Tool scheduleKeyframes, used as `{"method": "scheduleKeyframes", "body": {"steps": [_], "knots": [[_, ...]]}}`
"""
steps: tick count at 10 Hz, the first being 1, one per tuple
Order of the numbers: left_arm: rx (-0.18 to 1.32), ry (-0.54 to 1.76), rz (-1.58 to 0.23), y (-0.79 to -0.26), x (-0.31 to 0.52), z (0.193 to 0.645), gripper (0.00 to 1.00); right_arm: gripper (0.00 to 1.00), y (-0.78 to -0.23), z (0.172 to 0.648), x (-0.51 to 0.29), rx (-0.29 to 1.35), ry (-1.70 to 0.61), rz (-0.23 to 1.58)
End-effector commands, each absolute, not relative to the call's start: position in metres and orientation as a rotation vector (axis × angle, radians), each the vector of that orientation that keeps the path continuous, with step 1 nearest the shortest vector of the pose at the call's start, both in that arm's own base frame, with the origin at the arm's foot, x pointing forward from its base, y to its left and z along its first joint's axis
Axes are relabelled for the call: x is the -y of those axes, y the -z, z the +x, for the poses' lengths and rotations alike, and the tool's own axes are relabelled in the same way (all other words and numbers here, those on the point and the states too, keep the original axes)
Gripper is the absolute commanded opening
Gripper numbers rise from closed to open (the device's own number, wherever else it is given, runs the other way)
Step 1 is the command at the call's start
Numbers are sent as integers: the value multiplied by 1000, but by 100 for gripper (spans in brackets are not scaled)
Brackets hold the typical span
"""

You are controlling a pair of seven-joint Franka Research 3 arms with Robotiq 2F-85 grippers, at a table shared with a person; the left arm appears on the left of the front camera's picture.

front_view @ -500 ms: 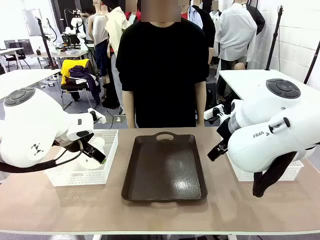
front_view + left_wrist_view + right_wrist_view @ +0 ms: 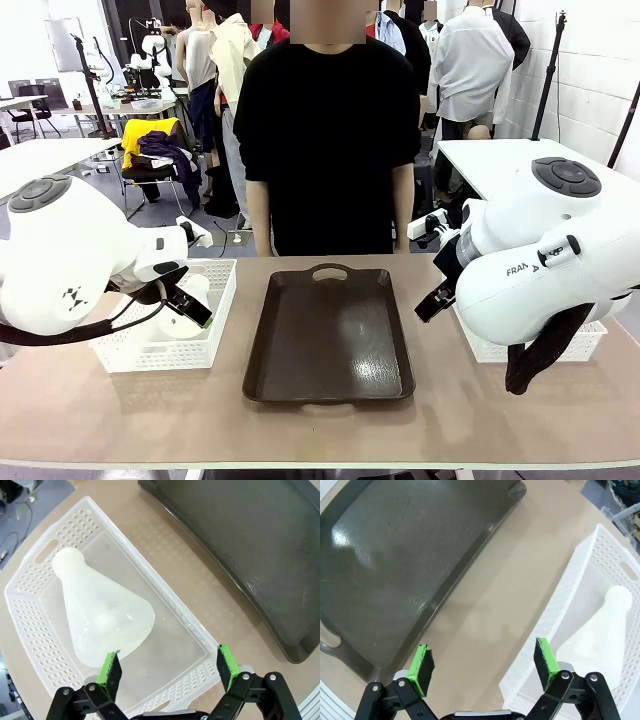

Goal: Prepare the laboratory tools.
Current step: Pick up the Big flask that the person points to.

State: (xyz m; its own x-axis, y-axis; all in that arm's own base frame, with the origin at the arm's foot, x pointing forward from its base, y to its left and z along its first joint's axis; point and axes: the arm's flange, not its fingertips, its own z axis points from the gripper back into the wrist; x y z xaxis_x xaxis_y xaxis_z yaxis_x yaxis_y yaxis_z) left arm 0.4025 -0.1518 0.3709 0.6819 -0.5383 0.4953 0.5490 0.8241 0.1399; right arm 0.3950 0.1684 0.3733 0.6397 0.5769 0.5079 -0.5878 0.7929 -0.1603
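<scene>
You're at the start: L frosted-white conical flask (image 2: 105, 615) lies in its white mesh basket (image 2: 25, 625), R flask (image 2: 600, 635) in its own basket (image 2: 560, 595); dark brown plastic tray (image 2: 330, 340) mid-surface is bare; L jaws & R jaws spread wide, holding nothing; both pickups remain.

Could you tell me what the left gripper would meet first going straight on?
Most likely the wide base of the flask lying in the white mesh basket, or the basket floor beside it; the left gripper hangs open above both, and depth is unclear.
</scene>
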Motion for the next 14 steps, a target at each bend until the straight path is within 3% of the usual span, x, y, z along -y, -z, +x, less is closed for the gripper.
{"method": "scheduleKeyframes", "body": {"steps": [1,10,14], "knots": [[549,607,-21,-371,151,403,100,100,-373,395,-168,572,-664,21],[588,588,-27,-382,152,401,100,100,-373,395,-168,572,-664,20],[676,509,-175,-455,137,394,100,100,-434,399,-128,535,-604,302]]}}
